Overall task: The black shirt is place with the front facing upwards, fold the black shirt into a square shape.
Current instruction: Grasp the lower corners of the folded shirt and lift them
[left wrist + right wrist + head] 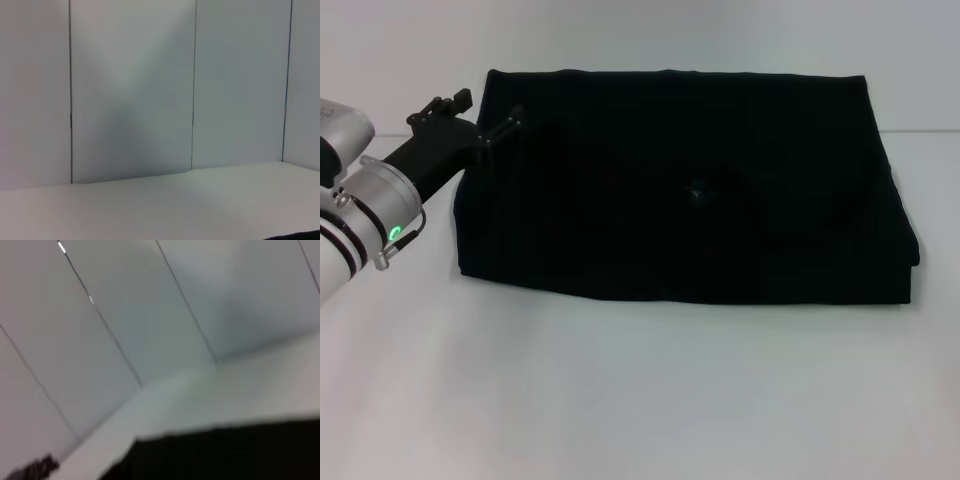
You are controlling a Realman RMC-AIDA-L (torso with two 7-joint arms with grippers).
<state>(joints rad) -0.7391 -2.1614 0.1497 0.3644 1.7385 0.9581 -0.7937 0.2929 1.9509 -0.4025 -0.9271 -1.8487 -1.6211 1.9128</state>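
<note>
The black shirt (690,190) lies on the white table (620,400), folded into a wide rectangle with doubled layers at its right edge. No white letters show on it. My left gripper (485,112) is open and empty at the shirt's far left corner, its fingers spread just over the edge of the cloth. The shirt's edge shows as a black sliver in the left wrist view (300,236) and as a dark band in the right wrist view (225,455). My right gripper is out of view.
White wall panels (130,90) stand behind the table. A small dark shape (35,470) shows far off in the right wrist view.
</note>
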